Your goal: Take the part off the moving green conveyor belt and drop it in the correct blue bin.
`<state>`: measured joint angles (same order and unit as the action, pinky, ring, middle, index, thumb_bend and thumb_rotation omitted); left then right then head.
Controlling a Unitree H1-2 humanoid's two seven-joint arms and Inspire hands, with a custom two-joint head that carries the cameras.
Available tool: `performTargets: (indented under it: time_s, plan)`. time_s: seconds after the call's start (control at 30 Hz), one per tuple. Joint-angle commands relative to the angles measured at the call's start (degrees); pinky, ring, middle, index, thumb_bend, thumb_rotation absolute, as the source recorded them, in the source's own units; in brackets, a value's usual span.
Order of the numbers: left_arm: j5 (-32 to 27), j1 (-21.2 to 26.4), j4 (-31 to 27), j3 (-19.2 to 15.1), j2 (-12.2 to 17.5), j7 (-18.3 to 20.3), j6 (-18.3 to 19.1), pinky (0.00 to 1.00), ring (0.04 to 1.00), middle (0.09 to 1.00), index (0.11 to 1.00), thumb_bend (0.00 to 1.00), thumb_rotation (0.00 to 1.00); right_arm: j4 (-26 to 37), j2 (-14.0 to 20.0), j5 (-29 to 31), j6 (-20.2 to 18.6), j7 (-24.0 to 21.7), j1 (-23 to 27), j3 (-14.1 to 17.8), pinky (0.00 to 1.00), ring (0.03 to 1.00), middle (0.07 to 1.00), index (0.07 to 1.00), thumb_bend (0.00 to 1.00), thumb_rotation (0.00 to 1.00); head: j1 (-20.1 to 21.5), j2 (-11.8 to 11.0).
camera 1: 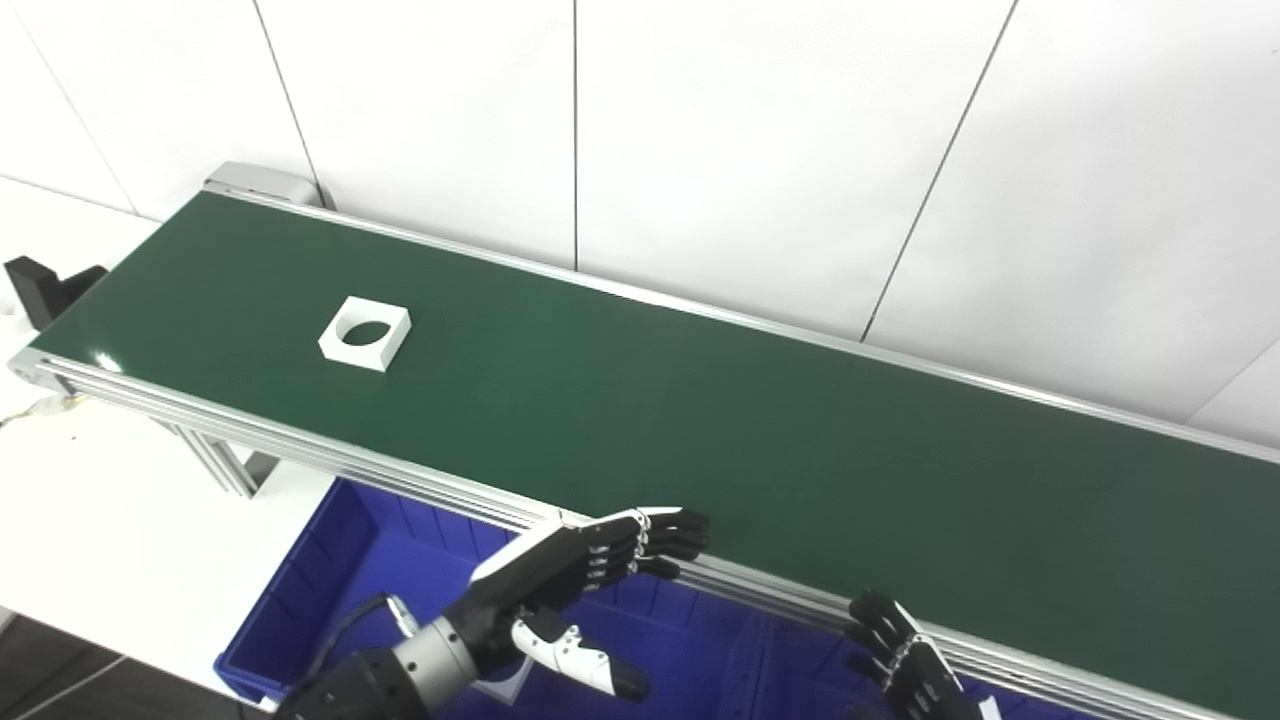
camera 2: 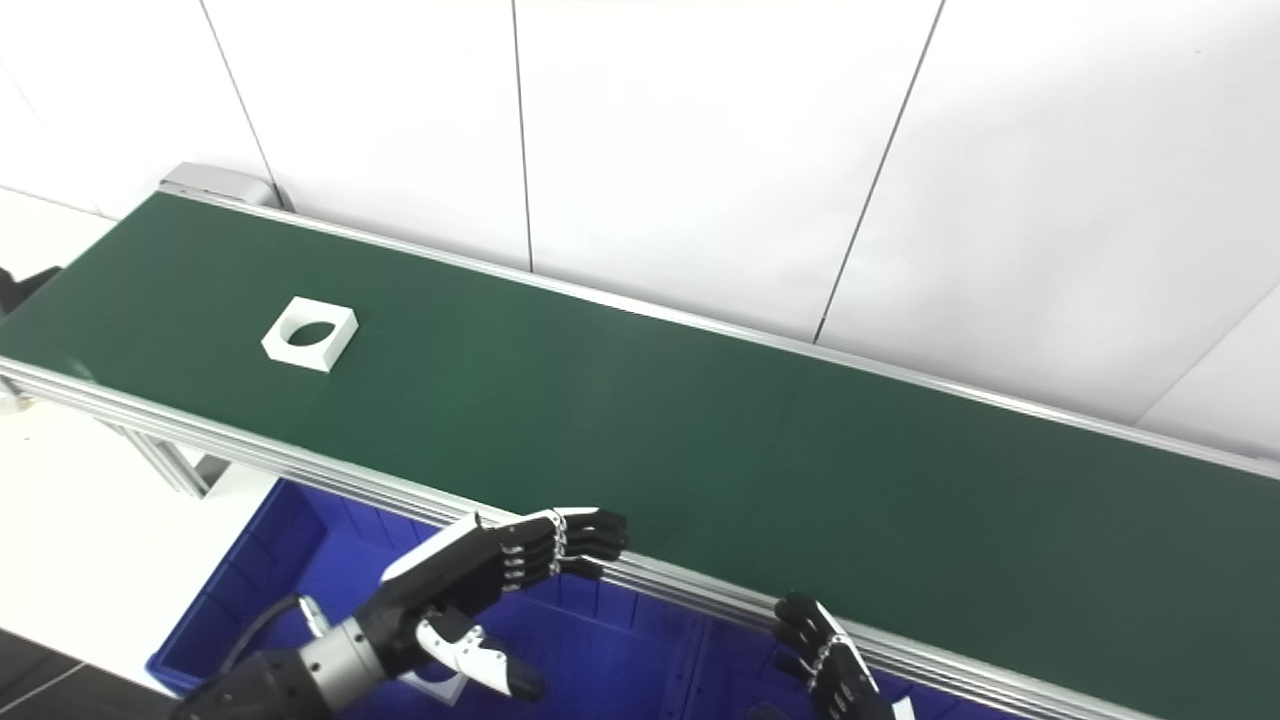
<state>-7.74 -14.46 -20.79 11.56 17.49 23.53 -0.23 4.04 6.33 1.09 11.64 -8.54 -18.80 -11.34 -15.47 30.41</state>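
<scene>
The white square ring part is lying far up-belt, left of the nearer left hand, whose fingers are spread, holding nothing.

- Bright, even light from overhead; the white wall panels and the pale bench wash out almost to pure white
- Shadows soft and faint; a small glare spot on the green belt near its left end
- Both views slightly soft; dark fingers lose detail; straight edges stay straight
</scene>
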Motion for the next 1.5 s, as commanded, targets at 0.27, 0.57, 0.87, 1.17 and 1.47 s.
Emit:
performTargets:
  time_s: [0.27, 0.57, 0.87, 1.17, 1.47]
  plan:
    - [4.9, 5.7, -10.0, -1.6, 6.0, 0.7, 5.7, 0.77, 0.816, 0.837, 0.830, 0.93, 0.36, -0.7, -0.2, 0.9, 4.3, -0.8, 1.2, 0.3, 0.79, 0.838, 0.852, 0.869, 0.73, 0.55, -1.1, -0.9]
    - [6.8, 11.5, -12.9, -4.9, 9.8, 1.4, 9.6, 0.78, 0.827, 0.834, 0.824, 0.91, 0.31, -1.5, -0.1, 1.4, 4.5, -0.9, 1.9, 0.5, 0.79, 0.843, 0.856, 0.876, 0.72, 0.53, -1.8, -1.3]
    - [14.9, 18.0, -13.2, -5.4, 13.4, 1.7, 14.9, 0.76, 0.830, 0.841, 0.820, 0.92, 0.14, -1.8, 0.0, 2.0, 4.8, -1.2, 2.1, 0.6, 0.80, 0.844, 0.856, 0.875, 0.72, 0.54, -2.0, -1.3]
    - [20.9, 22.2, -4.5, -5.1, 14.9, 1.6, 12.5, 0.76, 0.847, 0.855, 0.825, 0.94, 0.11, -2.1, -0.1, 2.2, 5.0, -1.4, 2.1, 0.9, 0.79, 0.843, 0.855, 0.876, 0.74, 0.55, -1.8, -1.1]
    - [24.1, 26.0, 8.0, -5.2, 15.9, 0.8, 5.7, 0.80, 0.901, 0.886, 0.848, 0.93, 0.15, -1.9, -0.1, 2.0, 5.0, -1.6, 2.0, 1.0, 0.79, 0.845, 0.855, 0.879, 0.73, 0.55, -1.6, -1.0]
